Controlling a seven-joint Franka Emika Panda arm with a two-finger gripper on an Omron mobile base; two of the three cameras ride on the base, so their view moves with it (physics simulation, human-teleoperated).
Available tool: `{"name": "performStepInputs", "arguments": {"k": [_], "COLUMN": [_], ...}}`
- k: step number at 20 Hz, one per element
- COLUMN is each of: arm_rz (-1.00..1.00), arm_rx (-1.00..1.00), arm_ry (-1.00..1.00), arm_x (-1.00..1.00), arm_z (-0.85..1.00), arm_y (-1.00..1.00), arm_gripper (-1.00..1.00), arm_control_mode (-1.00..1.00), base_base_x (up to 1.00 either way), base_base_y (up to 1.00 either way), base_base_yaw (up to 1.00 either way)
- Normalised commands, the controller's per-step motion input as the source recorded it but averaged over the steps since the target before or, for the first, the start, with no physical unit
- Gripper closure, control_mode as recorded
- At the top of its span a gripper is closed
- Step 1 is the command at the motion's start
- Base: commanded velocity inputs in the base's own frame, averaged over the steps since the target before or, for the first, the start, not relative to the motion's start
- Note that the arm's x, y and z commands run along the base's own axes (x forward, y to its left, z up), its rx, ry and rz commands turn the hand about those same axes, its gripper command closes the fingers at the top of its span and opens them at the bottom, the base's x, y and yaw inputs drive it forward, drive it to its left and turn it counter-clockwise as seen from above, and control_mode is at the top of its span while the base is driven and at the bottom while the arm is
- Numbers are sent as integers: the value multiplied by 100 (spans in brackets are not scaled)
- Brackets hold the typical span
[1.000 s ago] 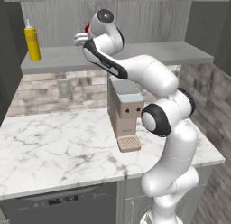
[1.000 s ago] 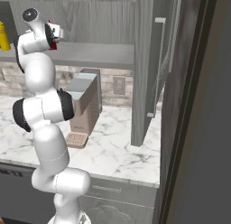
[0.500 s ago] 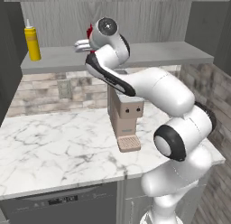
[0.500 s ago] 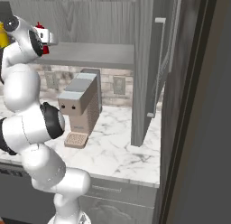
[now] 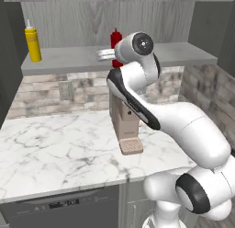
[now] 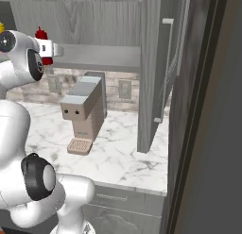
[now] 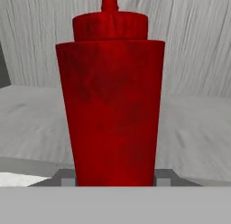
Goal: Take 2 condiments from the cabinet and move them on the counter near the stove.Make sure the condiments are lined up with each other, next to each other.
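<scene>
Hand view: gripper point(image 7: 115, 184) fingers, now closed, clamp the red squeeze bottle point(image 7: 110, 101) upright off the cabinet shelf point(image 7: 36, 123); the move to the counter can follow.

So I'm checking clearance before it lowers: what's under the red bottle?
The red bottle hangs upright in the gripper, off the cabinet's pale shelf board. Its base is hidden behind the claw closed on it.

— Much room on that shelf point(image 5: 69, 61)?
— Plenty between the yellow bottle point(image 5: 32, 40) at the left end and the red bottle point(image 5: 115, 42) in the gripper; bare board to the right too.
— And below?
— The coffee machine point(image 5: 125, 123) stands right under the red bottle. The counter point(image 5: 50, 149) left of it lies open.
</scene>
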Motion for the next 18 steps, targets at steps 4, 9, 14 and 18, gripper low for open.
{"name": "performStepInputs", "arguments": {"k": [4,9,14,18], "arm_rz": [0,0,0,0], "arm_rx": [0,0,0,0], "arm_ry": [0,0,0,0], "arm_x": [-100,-100,-100,-100], "arm_z": [32,15,0,0], "arm_y": [-68,-51,-54,-49], "arm_gripper": [100,100,100,100], "arm_control_mode": [-100,-100,-100,-100], "base_base_x": [0,0,0,0], "base_base_y": [0,0,0,0], "base_base_yaw": [0,0,0,0]}}
